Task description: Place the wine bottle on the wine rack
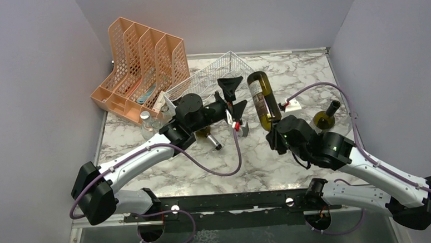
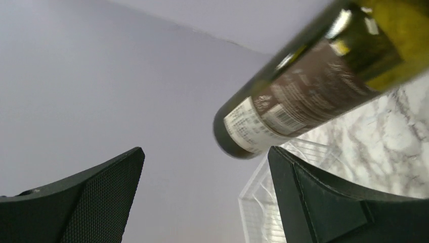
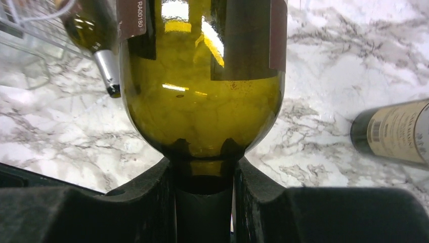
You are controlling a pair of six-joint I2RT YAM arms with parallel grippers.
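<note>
While left fingers (image 2: 91,197) stand wide apart, empty, wine rack (image 1: 211,80) lies at their 11 o'clock. Wine bottle (image 1: 263,99) aloft, base toward 12 o'clock, beside rack. Right fingers (image 3: 146,197) clamped on neck. Likely heavy, rigid, slick, breakable; neck hold levers, seat gently.

Left jaws wide, right jaws tight.
</note>
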